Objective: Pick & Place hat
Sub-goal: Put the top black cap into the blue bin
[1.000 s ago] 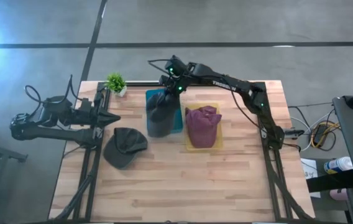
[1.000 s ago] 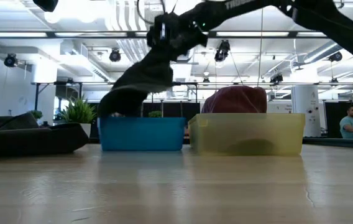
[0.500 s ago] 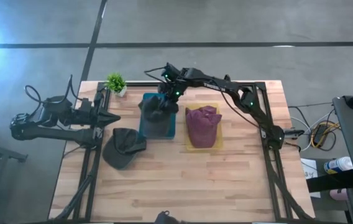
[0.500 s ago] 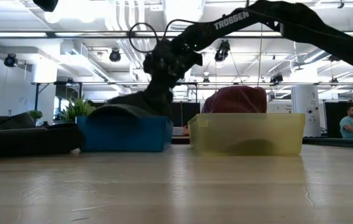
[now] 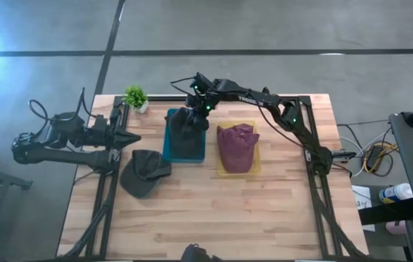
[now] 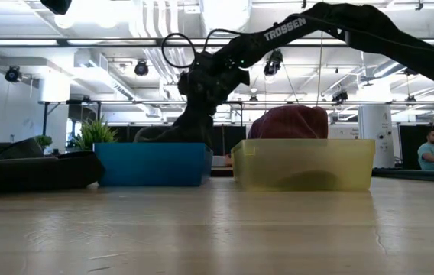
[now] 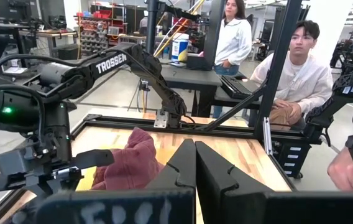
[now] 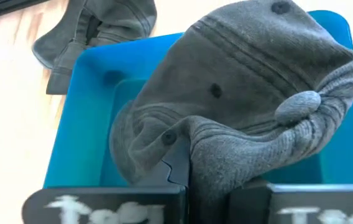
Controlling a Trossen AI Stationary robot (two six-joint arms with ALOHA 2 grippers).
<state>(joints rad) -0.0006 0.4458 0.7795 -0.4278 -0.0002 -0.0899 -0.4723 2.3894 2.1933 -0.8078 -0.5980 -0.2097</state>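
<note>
A dark grey cap [image 8: 251, 74] lies in the blue bin [image 5: 167, 138] [image 8: 83, 124] [image 6: 152, 164], bulging over its rim. My right gripper [image 5: 192, 120] [image 6: 194, 114] [image 8: 189, 165] reaches in from the far right and is shut on this cap. A second dark cap [image 5: 145, 171] [image 6: 34, 168] [image 8: 96, 25] lies flat on the table, left of and nearer than the bin. A maroon hat [image 5: 237, 145] [image 6: 289, 122] [image 7: 130, 162] sits in the yellow bin [image 6: 301, 164]. My left gripper [image 5: 135, 137] [image 7: 194, 146] waits shut at the table's left edge. My right gripper pinches a bunched fold of the grey cap's crown [image 8: 210, 152] between its two fingers [image 8: 176, 165], several layers. It comes from above, slanting down from the far right. The cap rests in the blue bin, slumped, with its top button [image 8: 296, 106] beside the fold.
A small potted plant [image 5: 135, 96] [image 6: 95, 136] stands at the far left corner. The two bins sit side by side at the table's far middle. The near half of the table is bare wood. People [image 7: 294, 68] stand and sit beyond the table.
My right gripper has gone down and toward the table's left, still shut on the grey cap. The cap hung above the blue bin a second ago; now it rests inside. The blue bin has slid a little toward the table's left.
</note>
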